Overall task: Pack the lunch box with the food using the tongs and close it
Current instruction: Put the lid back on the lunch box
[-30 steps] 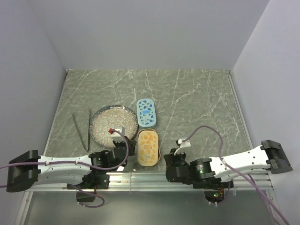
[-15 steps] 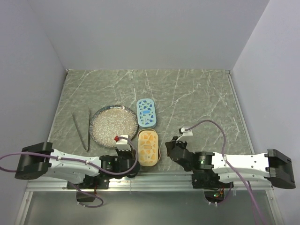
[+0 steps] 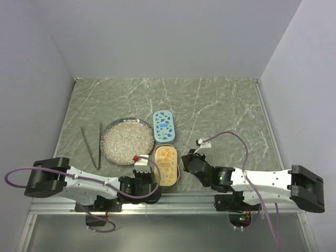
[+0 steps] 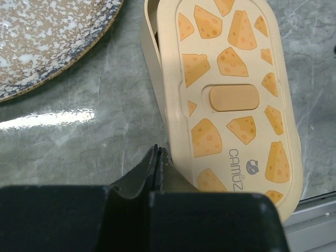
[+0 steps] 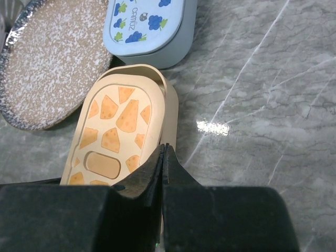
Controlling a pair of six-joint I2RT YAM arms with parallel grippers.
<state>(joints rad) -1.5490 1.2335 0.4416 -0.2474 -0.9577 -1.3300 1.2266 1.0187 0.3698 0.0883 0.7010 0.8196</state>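
The lunch box [image 3: 167,164] is a beige oval tub whose cheese-print lid [image 4: 236,100] lies on top, slightly askew. My left gripper [image 3: 153,176] is shut, and its tips [image 4: 157,150] rest against the box's left wall near the near end. On the other side my right gripper [image 3: 182,163] is also shut, its tips [image 5: 164,147] just short of the box's right wall [image 5: 172,113]. Neither gripper holds anything. The metal tongs [image 3: 92,146] lie on the table, just left of the plate. No food shows in any view.
A round speckled plate [image 3: 127,140] with nothing on it sits left of the box. A closed blue lunch box [image 3: 164,126] with a fruit-print lid [image 5: 147,23] stands just behind the beige one. The table's metal front rail [image 3: 173,197] runs right behind both wrists.
Both arms have moved beside the beige box, the left one toward the front rail and the right one away from it. The left gripper's jaws have shut fully.
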